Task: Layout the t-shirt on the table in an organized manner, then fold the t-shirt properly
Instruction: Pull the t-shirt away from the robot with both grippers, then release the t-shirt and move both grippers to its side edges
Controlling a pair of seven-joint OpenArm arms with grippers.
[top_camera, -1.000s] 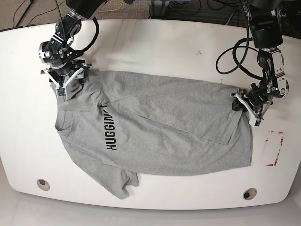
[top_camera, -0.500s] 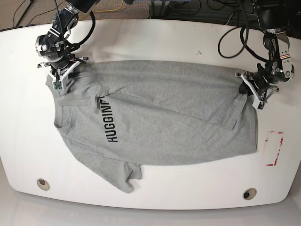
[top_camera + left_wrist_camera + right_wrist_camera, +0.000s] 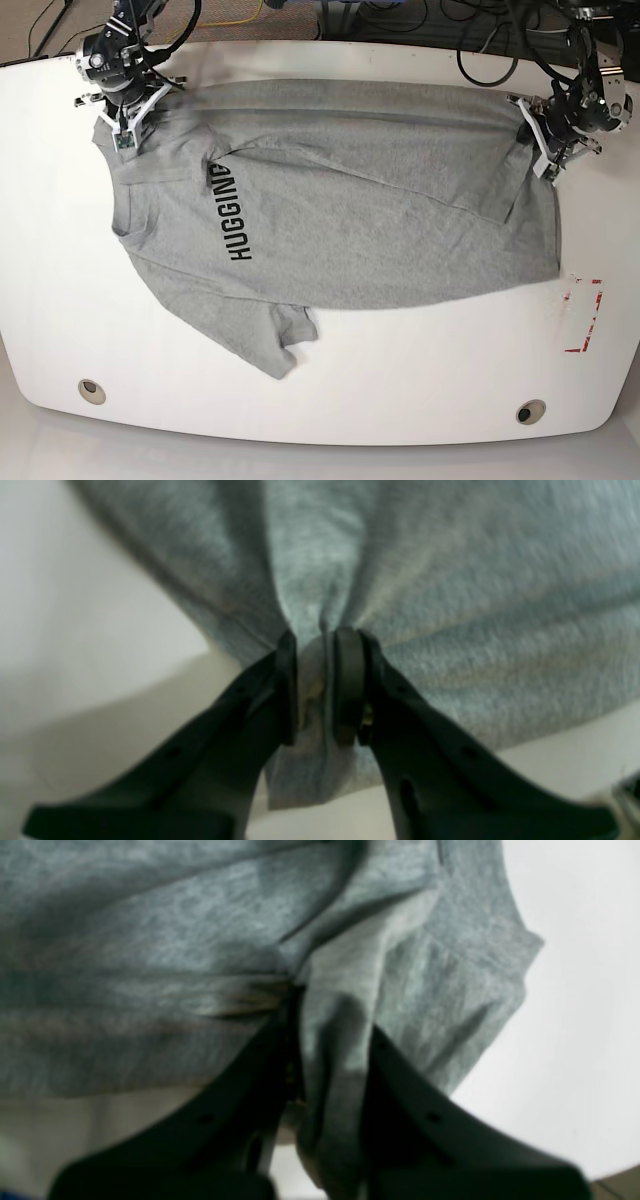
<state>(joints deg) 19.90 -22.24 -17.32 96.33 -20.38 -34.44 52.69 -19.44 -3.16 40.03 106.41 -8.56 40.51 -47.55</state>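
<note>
Tabletop [image 3: 330,400]: glossy white, rounded corners. The near strip is bare save for two round metal grommets, one near-left [image 3: 91,390] and one near-right [image 3: 530,412]. A red-lined rectangular mark [image 3: 583,315] sits at the right edge, just beside the shirt's hem corner. Wide bare margins lie to the left of the shirt and along the near side.

Shirt [image 3: 340,210]: heather grey, short sleeves, spread front-up across the middle and far half of the tabletop, collar toward the base view's left, hem toward its right. Black lettering [image 3: 229,212] reads "HUGGIN" and runs sideways before a fold cuts it off. One sleeve [image 3: 285,345] trails toward the near edge, crumpled at its end. A long diagonal fold crosses the body. The far edge is stretched taut between the two hands, close to the tabletop's far rim.

Right hand [image 3: 128,105]: at the far-left corner of the shirt, pressed together on bunched cloth at the shoulder; the wrist view shows fabric [image 3: 330,1040] gathered between the dark fingers [image 3: 260,1075].

Left hand [image 3: 545,140]: at the far-right corner, pinching the shirt's hem; in the wrist view a narrow wad of cloth [image 3: 315,690] sits between the black pads [image 3: 347,685], fabric fanning away from it.

Beyond the far rim: dark floor and loose cables [image 3: 400,15].
</note>
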